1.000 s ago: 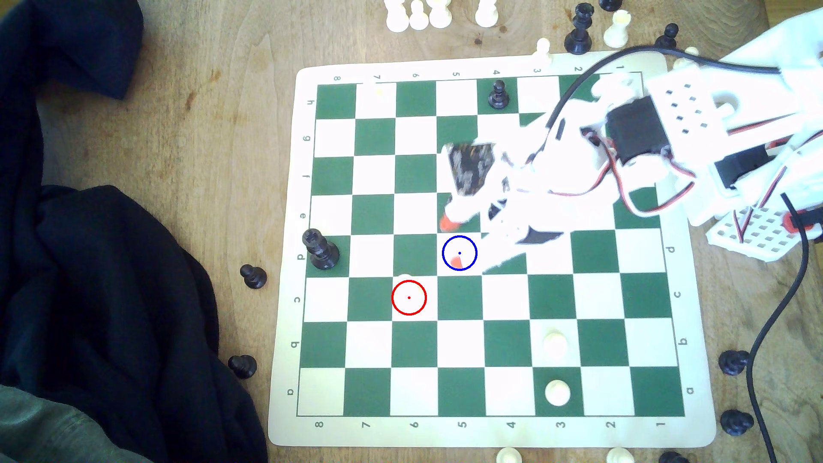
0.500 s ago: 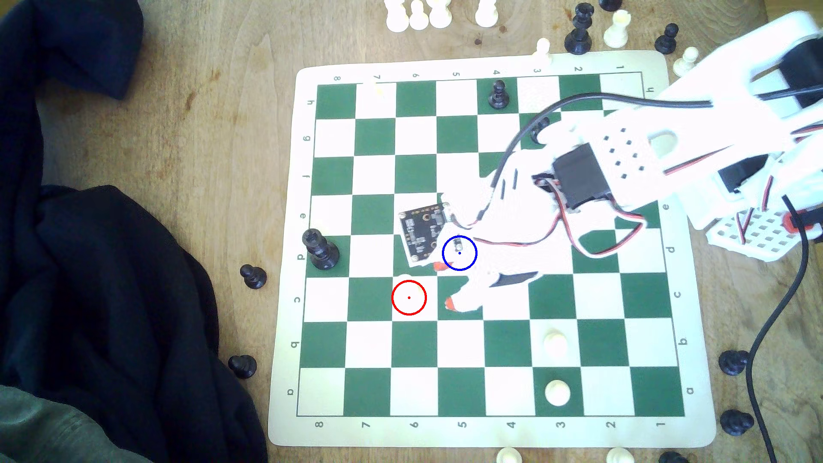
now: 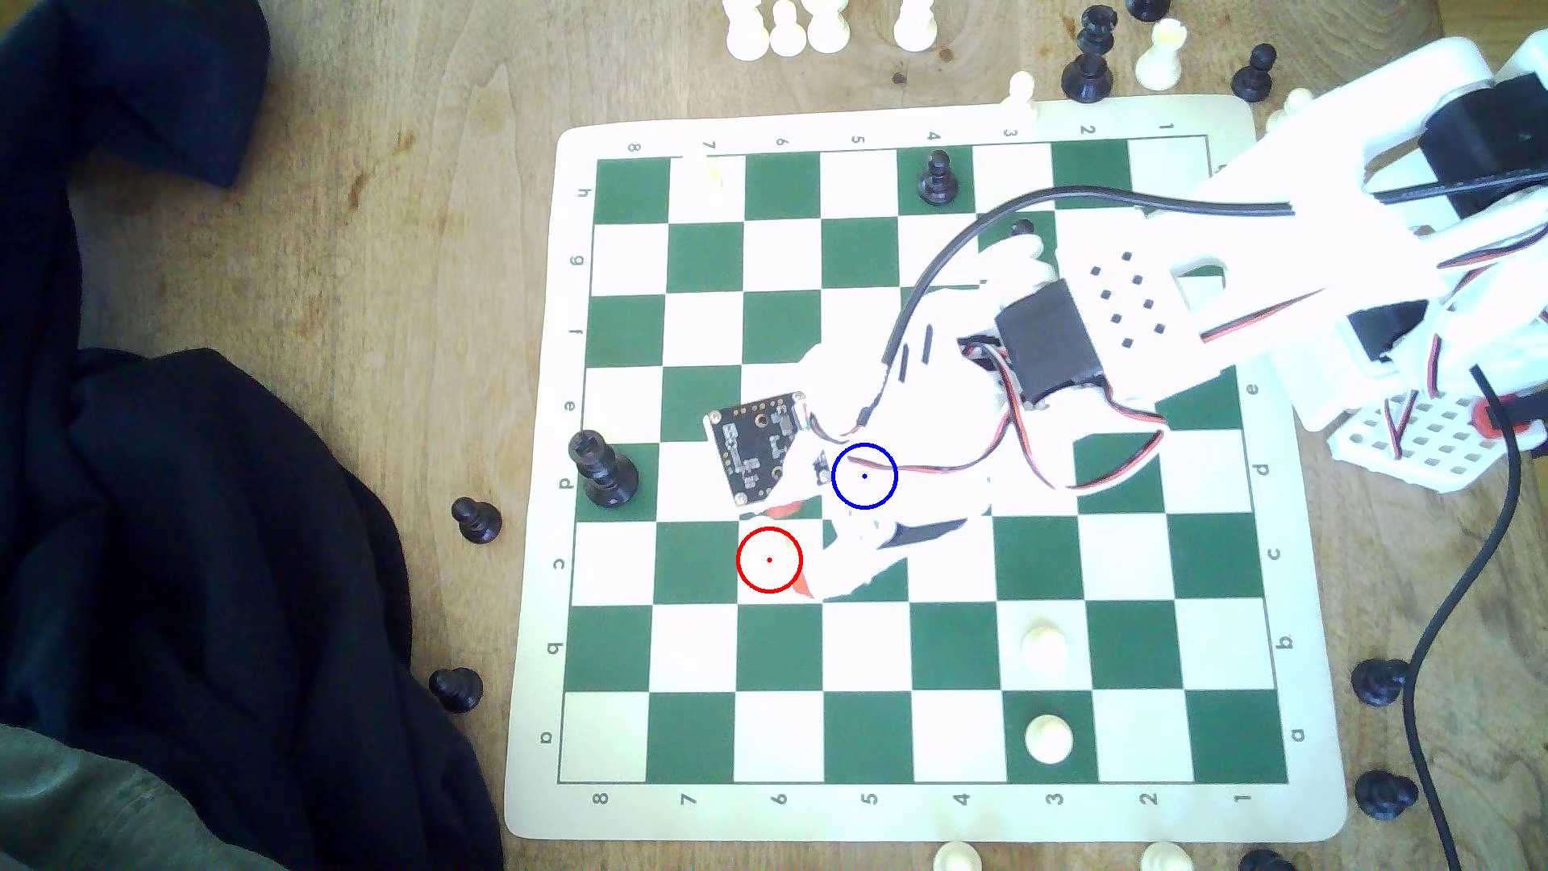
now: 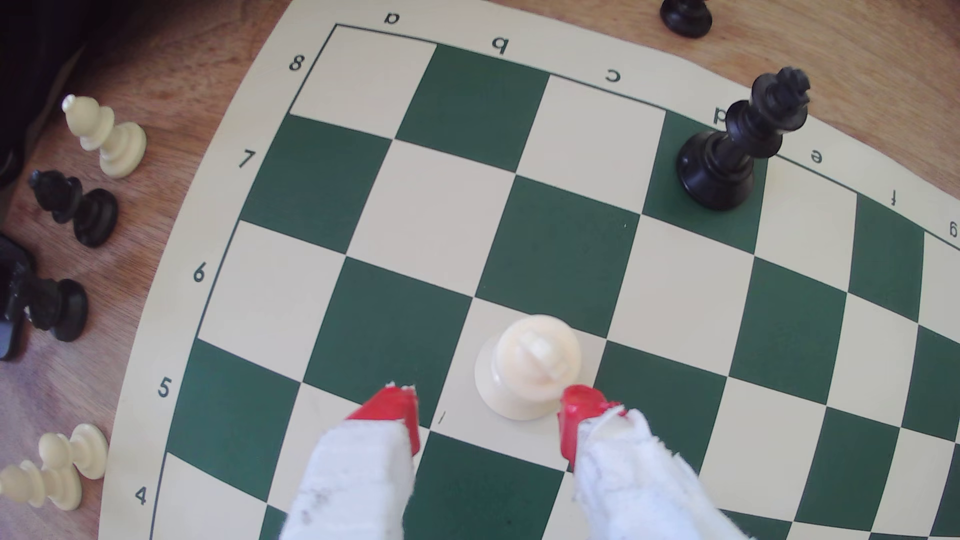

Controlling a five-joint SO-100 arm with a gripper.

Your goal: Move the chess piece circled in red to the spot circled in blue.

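Standing untouched on its red-ringed white square, the small cream-white plastic chess piece with a rounded top point(image 4: 532, 366) had not yet been lifted, so by the look of it the task was barely begun: the approach seemed nearly complete, while the grasp, the carry and the setting-down all remained.

Taken from the exterior view's left to its right, the tall black plastic king point(image 3: 601, 469) stood well apart from the fingers, out at the board's edge. Next came the red ring, where the washed-out piece was hard to make out. The white arm's red-tipped gripper point(image 3: 794, 546) was spread open around it; in the wrist view the piece sat just ahead of the gap, one red fingertip point(image 4: 575, 410) almost at its base and the other apart from it. The blue-ringed white square, the spot point(image 3: 853, 494), lay just behind the fingers, mostly under the gripper's body.

No containers were present; spare pieces simply lay loose on the wooden table point(image 3: 377, 209) around the green-and-white roll-up vinyl board point(image 3: 946, 812).
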